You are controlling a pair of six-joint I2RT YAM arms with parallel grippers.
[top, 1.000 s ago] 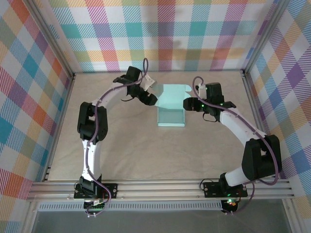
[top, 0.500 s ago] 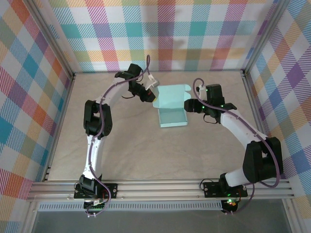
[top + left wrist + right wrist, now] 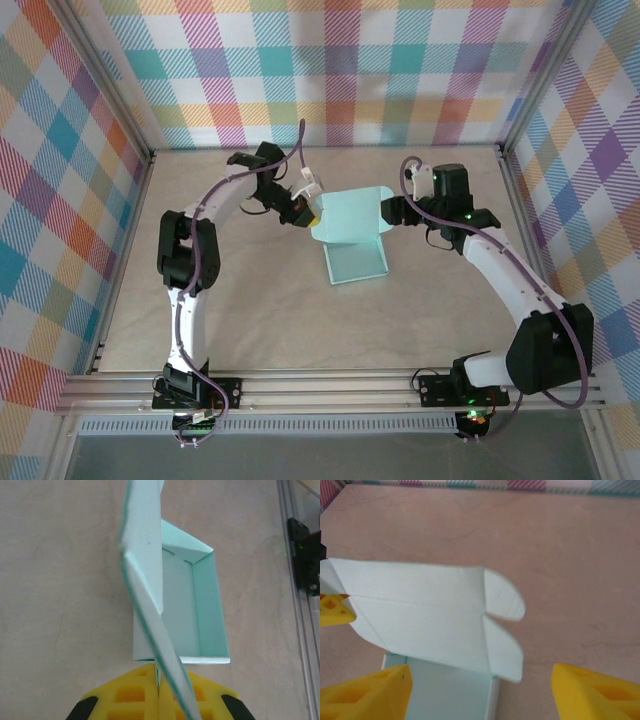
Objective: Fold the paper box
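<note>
The pale mint-blue paper box (image 3: 357, 262) lies mid-table as an open tray with its lid (image 3: 348, 215) raised at the far side. My left gripper (image 3: 310, 213) is shut on the lid's left edge. In the left wrist view the yellow fingers (image 3: 135, 695) of the left gripper (image 3: 158, 672) pinch the card, the lid (image 3: 145, 545) shows edge-on and the tray (image 3: 206, 615) lies beyond. My right gripper (image 3: 386, 212) stands open at the lid's right side. In the right wrist view the right gripper (image 3: 480, 687) is spread wide around the lid (image 3: 420, 615) and its two rounded tabs (image 3: 506, 600), touching nothing.
Plaid walls and aluminium posts (image 3: 512, 170) close in the beige table (image 3: 300, 320) on three sides. A rail (image 3: 330, 385) runs along the near edge by the arm bases. Bare table lies in front of the box.
The lid still stands over the tray's far edge, now held by my left gripper. The tray turned a little. My right gripper shifted slightly farther back.
</note>
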